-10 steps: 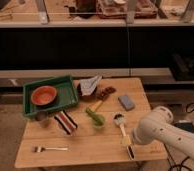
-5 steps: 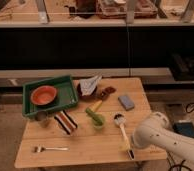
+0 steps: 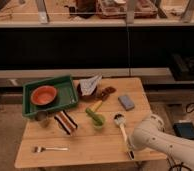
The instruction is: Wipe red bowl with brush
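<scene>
end effector (image 3: 134, 148) just beside brush (image 3: 120, 125) handle end

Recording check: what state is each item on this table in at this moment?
Round orange-red bowl: upright, inside the green plastic tray.
Long white-handled dish brush: lying flat on the wooden table.
Small green cup: upright on the table.
Small metal fork: lying flat near the table's front edge.
Gripper: low by the brush's black handle end, under the white arm.
</scene>
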{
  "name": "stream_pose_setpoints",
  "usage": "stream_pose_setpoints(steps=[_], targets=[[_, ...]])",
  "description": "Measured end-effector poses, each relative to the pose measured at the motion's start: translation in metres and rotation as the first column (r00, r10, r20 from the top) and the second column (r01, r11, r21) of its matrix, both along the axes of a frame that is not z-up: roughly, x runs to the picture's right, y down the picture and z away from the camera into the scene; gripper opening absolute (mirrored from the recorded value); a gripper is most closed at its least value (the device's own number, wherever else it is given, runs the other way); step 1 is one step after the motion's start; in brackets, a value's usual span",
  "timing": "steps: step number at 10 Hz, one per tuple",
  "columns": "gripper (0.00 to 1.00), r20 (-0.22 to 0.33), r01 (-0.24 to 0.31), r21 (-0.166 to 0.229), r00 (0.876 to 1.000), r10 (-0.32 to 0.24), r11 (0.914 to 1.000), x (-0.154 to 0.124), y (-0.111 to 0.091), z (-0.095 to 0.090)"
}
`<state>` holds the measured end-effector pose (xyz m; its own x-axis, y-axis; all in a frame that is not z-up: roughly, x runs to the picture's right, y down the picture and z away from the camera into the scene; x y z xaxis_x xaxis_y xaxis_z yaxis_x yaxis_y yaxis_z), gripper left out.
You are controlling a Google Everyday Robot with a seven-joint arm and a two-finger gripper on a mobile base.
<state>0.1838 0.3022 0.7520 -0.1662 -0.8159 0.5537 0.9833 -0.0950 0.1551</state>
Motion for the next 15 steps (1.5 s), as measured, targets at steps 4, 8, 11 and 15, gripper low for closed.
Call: stream_pose_setpoints(steps=[4, 8, 11, 15], targets=[[0.32, 0.020, 0.026, -0.004, 0.999, -0.025, 0.9997, -0.015, 0.001, 0.004], [0.41, 0.015, 0.030, 0.003, 0.999, -0.030, 0.9995, -0.016, -0.005, 0.005], [0.71, 0.008, 0.015, 0.024, 1.000, -0.015, 0.9996, -0.010, -0.016, 0.001], [0.80, -0.016, 0.003, 0.029, 1.000, -0.003, 0.9996, -0.004, -0.003, 0.021]])
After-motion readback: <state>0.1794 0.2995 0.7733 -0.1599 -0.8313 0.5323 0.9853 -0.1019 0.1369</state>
